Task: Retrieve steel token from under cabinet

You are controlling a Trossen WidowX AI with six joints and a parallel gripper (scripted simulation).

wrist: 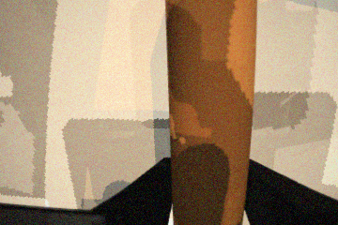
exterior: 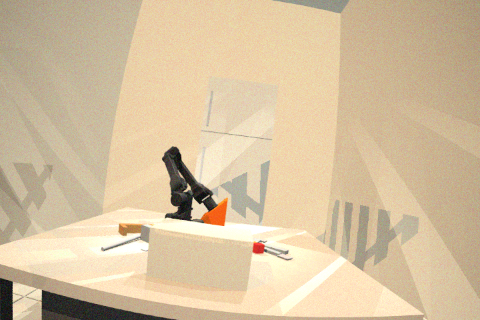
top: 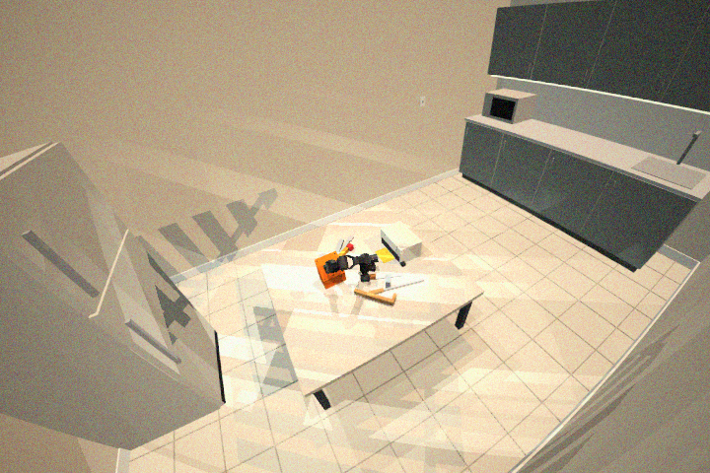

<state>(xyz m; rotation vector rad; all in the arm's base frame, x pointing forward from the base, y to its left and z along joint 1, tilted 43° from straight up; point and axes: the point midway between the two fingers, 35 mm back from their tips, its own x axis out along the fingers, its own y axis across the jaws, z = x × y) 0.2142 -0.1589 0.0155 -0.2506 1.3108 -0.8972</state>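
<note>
The white cabinet (top: 404,240) (exterior: 199,260) stands on the table, its dark front edge towards the arm. The yellow marked area (top: 385,254) lies in front of it. I cannot make out the steel token in any view. My gripper (top: 366,277) (wrist: 204,166) is low over the table, to one side of the marked area, shut on an orange-brown handle (top: 373,276) (wrist: 211,94). The handle runs straight up the wrist view between the black fingers. A thin rod seems to extend from it. In the exterior view the cabinet hides the fingertips.
A wooden L-shaped piece (top: 374,297) (exterior: 129,229) and a long grey rod (top: 406,285) (exterior: 119,242) lie beside the gripper. A red-ended tool (top: 349,246) (exterior: 258,247) and grey bars (exterior: 276,248) lie on the other side. An orange wedge (exterior: 217,215) stands by the arm.
</note>
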